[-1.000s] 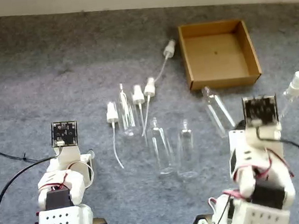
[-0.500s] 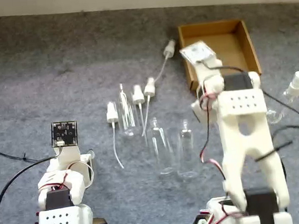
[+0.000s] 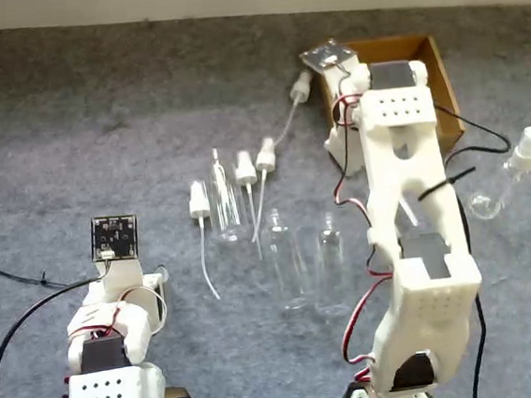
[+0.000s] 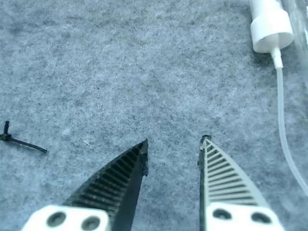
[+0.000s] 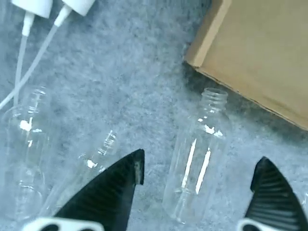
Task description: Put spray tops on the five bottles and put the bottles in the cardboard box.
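High view gives me the cardboard box near the surface's far edge, apparently empty. My right gripper gapes over an uncapped bottle beside it; the left gripper has its jaws apart. One capped bottle lies near the right edge; four spray tops wait loose.

Grey felt surface. Cardboard box sits at far side, right of centre. Lone spray top w/ dip tube lies just beside box's left wall. Row of 3 spray tops mid-surface, tubes trailing toward arms, bottle 1 lying among them. Bottle 2 & bottle 3 side by side, uncapped. Bottle 4 uncapped, neck near box corner. Capped bottle right of box. Black cable tie far left.
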